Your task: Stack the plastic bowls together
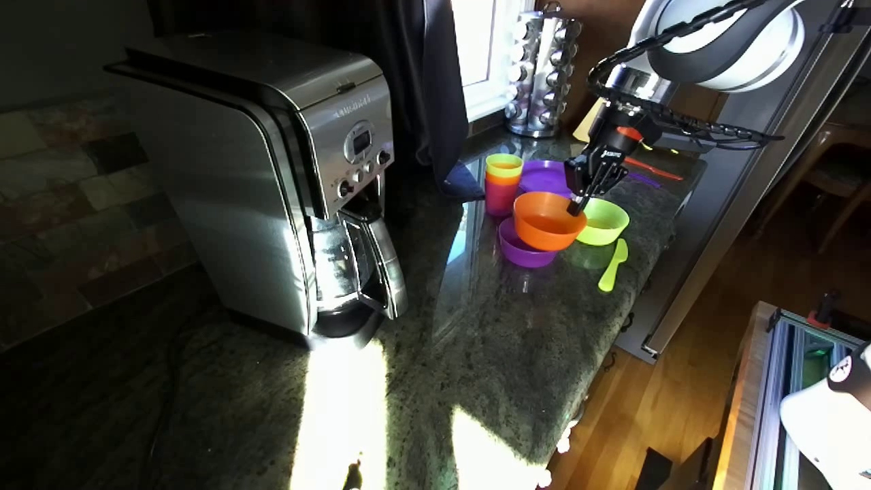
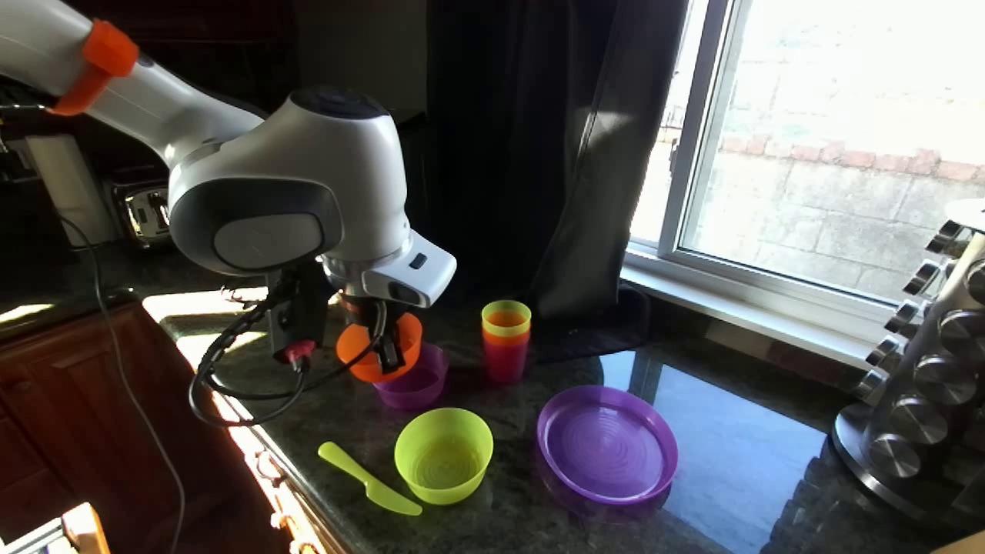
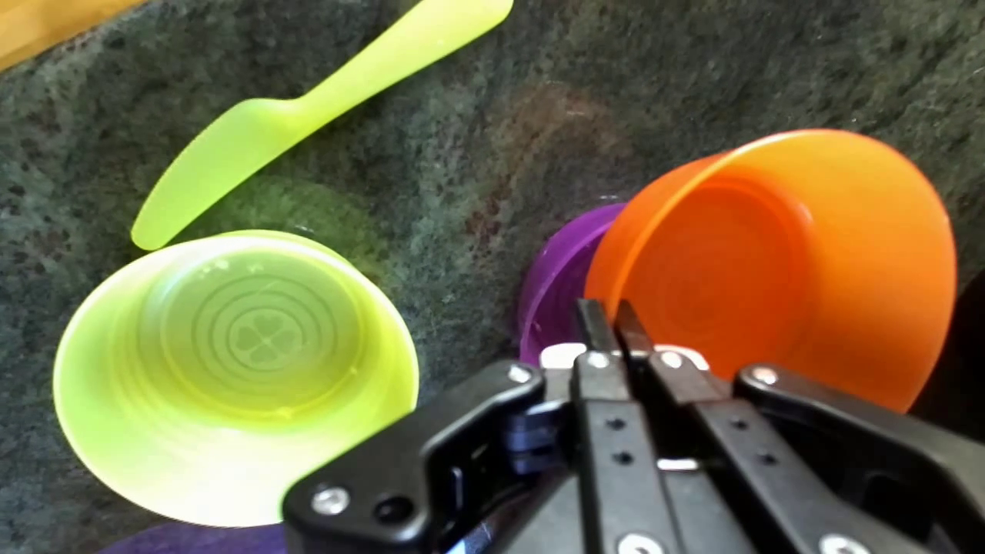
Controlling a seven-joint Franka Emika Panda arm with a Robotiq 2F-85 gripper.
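The tool [image 3: 611, 312] is clamped on the tilted orange bowl [image 3: 769, 265]. The purple bowl [image 1: 525, 254] sits lower, off-centre beneath it.

White arm [image 2: 296, 154], orange strap [image 2: 110, 49], black cables [image 1: 670, 33], black gripper [image 3: 609, 319], silver screws [image 3: 331, 501]

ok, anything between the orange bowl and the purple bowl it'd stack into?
Nothing visible. The gripper holds the orange bowl by its rim, tilted, overlapping the purple bowl in every view, no object showing between. Part of the purple bowl's inside is hidden.
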